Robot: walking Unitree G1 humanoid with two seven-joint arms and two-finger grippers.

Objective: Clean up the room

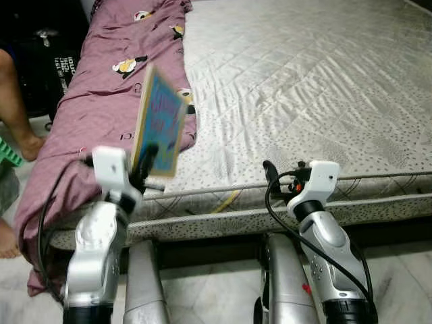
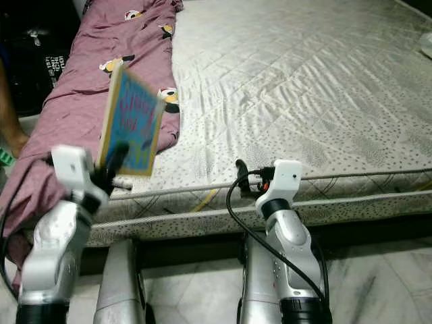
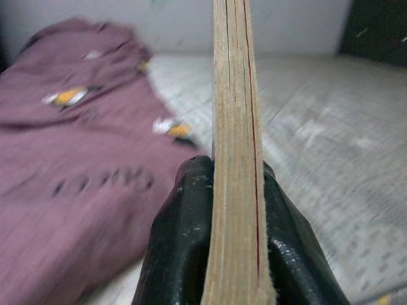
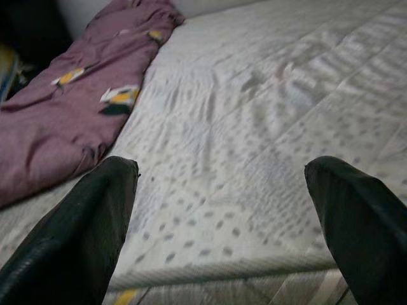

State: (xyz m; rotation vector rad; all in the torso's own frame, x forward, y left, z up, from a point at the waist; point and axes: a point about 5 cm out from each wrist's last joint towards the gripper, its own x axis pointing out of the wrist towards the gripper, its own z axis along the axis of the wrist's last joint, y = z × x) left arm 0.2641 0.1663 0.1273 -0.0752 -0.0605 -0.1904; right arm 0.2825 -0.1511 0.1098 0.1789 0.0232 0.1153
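Observation:
I hold a thin blue picture book [image 1: 160, 120] upright in my left gripper [image 1: 145, 165], which is shut on its lower edge. It hangs above the near left corner of the mattress [image 1: 304, 88]. In the left wrist view the book's page edges [image 3: 234, 159] run straight up between the two black fingers [image 3: 181, 241]. My right gripper [image 1: 270, 172] is open and empty, hovering at the mattress's near edge; its fingers [image 4: 76, 235] stand wide apart over the dotted cover [image 4: 235, 165].
A mauve blanket with cartoon prints [image 1: 101, 94] lies along the left side of the bed and hangs over its edge. A person's bare leg and foot [image 1: 20, 115] stand on the floor at the far left, beside dark bags [image 1: 40, 54].

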